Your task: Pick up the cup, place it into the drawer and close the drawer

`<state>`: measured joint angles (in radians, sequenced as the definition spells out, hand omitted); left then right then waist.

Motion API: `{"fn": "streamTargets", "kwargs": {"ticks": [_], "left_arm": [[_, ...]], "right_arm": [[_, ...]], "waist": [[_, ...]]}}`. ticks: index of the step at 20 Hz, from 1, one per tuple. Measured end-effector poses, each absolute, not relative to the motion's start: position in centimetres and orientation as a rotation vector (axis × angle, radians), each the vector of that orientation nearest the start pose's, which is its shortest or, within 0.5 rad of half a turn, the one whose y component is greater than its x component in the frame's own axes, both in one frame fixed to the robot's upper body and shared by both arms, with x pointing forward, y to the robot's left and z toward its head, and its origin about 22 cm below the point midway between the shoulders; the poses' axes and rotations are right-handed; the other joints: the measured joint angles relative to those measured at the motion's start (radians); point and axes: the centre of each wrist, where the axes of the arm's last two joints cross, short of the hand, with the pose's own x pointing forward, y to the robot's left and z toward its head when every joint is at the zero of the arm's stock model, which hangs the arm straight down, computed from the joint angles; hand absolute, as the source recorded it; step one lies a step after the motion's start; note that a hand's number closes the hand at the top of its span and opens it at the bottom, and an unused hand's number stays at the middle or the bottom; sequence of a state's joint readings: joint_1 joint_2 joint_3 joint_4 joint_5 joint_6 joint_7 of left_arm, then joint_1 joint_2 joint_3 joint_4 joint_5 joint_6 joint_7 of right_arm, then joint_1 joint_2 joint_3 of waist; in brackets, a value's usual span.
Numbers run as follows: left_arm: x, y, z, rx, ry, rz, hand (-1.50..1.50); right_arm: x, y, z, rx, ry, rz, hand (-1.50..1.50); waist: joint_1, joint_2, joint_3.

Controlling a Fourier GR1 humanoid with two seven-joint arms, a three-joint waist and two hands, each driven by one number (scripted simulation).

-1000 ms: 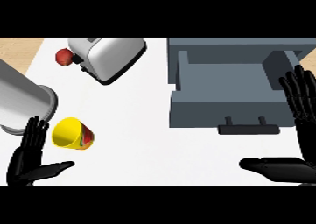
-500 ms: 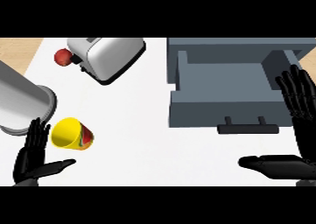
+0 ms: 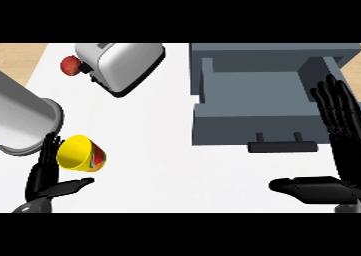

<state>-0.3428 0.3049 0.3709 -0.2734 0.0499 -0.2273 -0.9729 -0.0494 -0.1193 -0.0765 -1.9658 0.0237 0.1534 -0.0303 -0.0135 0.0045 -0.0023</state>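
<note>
- Two black hands come in from the near edge of the white surface (image 3: 153, 150), one at each side.
- We see the left hand (image 3: 44, 180) at the near left with its fingers straight and pointing away from us and its thumb stretched out to the right — released, grasping nothing.
- Its fingertips lie just beside the left rim of the cup (image 3: 81, 153); we cannot tell whether they touch it.
- We find the cup, yellow with a patch of red and green on its side, standing upright on the surface at the near left, its open mouth facing up.
- Just to the far left of the cup stands a large silver cylinder (image 3: 19, 119), its round base near the cup.
- Farther off, at the far left, sits a silver toaster (image 3: 122, 64), set at an angle, with a red round thing (image 3: 70, 65) just beside its left end.
- On the right stands the grey drawer (image 3: 257, 92), pulled open, its dark handle (image 3: 282, 146) on the near front.
- We see the right hand (image 3: 344, 150) at the right edge, fingers straight and reaching far alongside the drawer's right wall, thumb held out to the left near the surface's near edge — also released, well apart from the cup.
</note>
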Motion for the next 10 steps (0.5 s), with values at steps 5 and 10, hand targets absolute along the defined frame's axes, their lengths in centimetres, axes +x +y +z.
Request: {"fn": "streamTargets", "kwargs": {"ticks": [5, 10], "left_arm": [[22.2, 37.0, -14.9, 0.137, -1.645, 0.18, -1.5], [23.1, 36.5, -14.7, 0.105, -1.661, 0.195, -1.5]], "right_arm": [[23.5, -26.0, 11.2, -0.051, -2.031, 0.25, -1.5], [23.2, -25.8, 11.7, -0.042, -2.028, 0.248, -1.5]], "waist": [[-0.002, 0.001, -0.001], [-0.004, 0.002, -0.001]]}}
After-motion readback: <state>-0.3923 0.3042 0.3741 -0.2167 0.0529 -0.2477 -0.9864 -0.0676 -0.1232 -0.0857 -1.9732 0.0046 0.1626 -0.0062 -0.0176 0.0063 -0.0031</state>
